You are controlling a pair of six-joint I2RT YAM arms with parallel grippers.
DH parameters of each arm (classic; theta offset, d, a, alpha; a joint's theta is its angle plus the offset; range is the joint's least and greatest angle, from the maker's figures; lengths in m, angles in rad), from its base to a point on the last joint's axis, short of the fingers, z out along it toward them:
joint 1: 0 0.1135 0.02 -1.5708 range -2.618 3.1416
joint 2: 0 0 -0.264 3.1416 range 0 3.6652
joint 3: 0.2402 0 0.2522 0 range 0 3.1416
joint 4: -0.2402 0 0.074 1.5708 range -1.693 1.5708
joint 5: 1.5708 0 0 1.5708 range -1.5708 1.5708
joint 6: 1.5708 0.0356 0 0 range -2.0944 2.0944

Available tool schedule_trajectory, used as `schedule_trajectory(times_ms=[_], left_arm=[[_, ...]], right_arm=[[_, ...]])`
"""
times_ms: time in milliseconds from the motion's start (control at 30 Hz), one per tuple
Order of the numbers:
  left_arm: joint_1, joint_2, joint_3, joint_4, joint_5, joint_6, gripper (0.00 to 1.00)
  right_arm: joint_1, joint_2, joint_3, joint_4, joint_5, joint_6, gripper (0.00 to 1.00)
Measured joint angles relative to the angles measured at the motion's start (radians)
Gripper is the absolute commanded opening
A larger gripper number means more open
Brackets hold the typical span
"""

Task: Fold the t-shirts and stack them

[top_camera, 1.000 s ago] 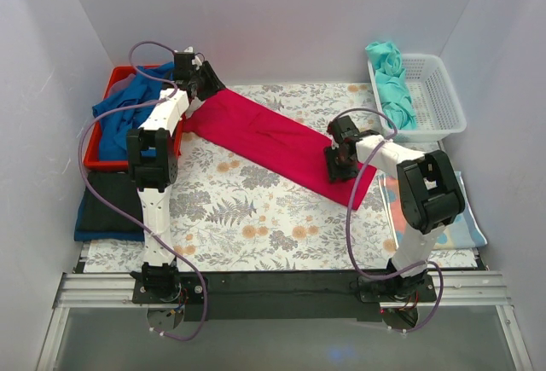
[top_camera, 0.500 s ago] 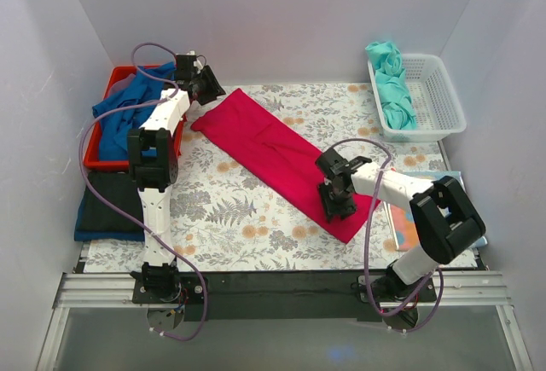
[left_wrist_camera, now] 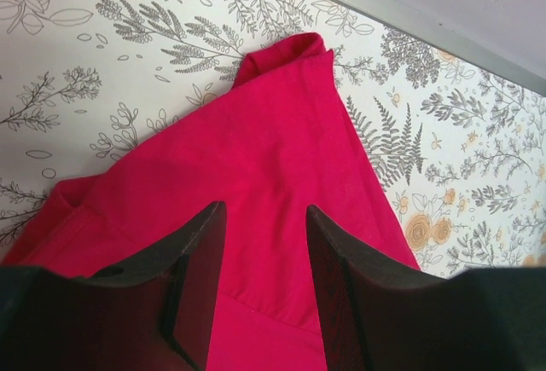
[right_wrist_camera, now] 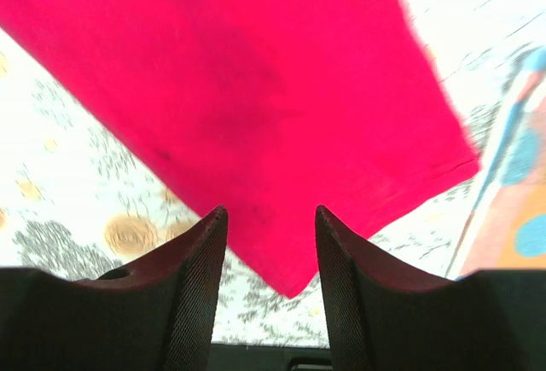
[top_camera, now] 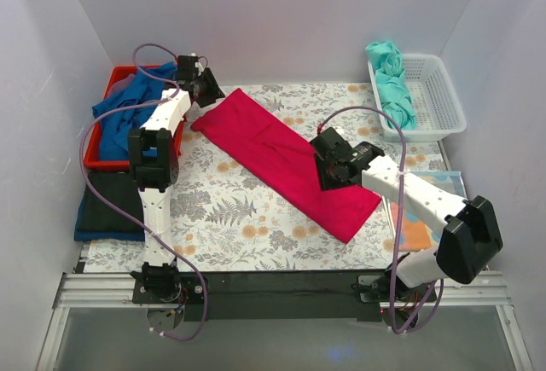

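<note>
Dragged nearer since a second before, the limp, probably light crimson-pink soft t-shirt (top_camera: 273,145) lay flat; right tool (right_wrist_camera: 264,217) and left tool (left_wrist_camera: 260,213) hovered spread. Hem corners looked best for pinching.

No writing, label, brand name, number or sign could be read in any of the three views.
</note>
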Motion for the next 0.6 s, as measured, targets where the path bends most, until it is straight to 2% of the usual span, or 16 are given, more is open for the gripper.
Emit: schedule_trajectory(times_ms=[300, 600], left_arm=[[-0.05, -0.036, -0.105, -0.053, -0.064, -0.013, 0.41], [-0.129, -0.052, -0.184, -0.138, -0.116, -0.072, 0.4]], right_arm=[[-0.004, 0.011, 0.19, -0.004, 0.211, -0.101, 0.54], [-0.088, 0.097, 0.27, 0.026, 0.215, -0.161, 0.56]])
